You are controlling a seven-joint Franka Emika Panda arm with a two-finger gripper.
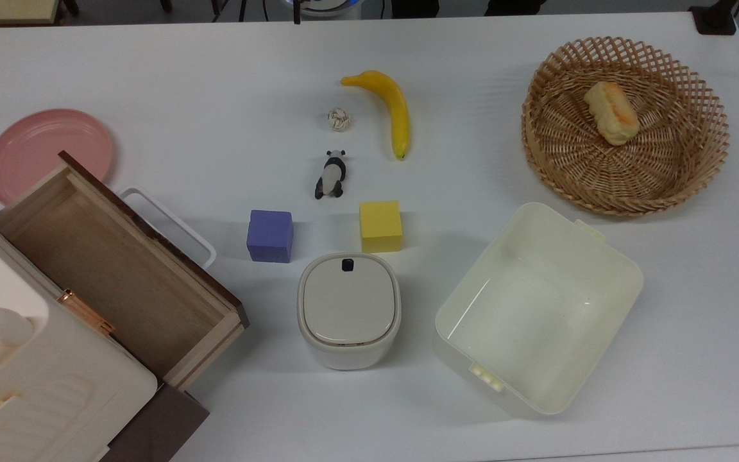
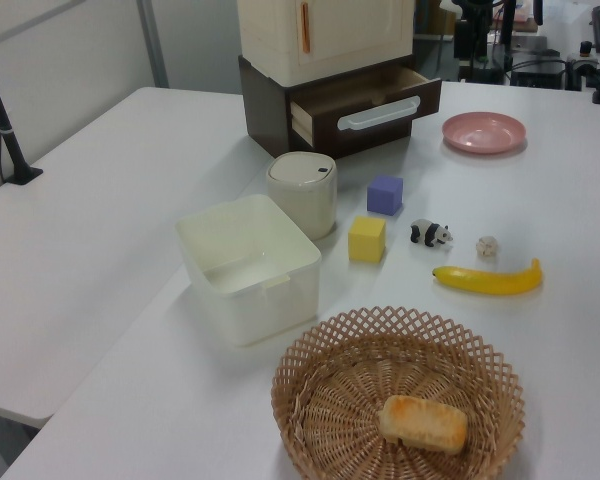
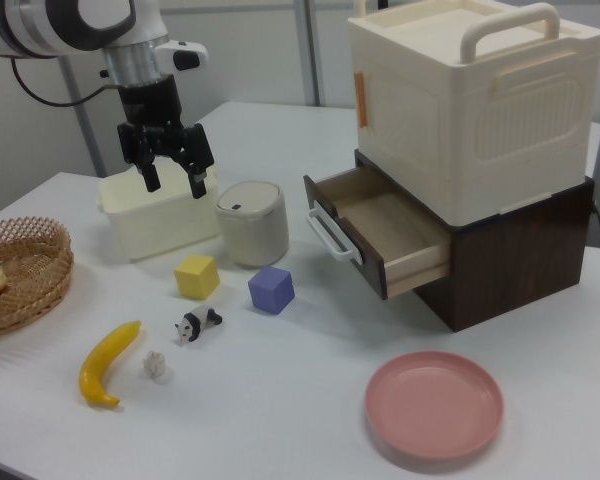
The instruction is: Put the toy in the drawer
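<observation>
No text, label, brand, number or sign can be read on any object, on the table, or on the robot arm
</observation>
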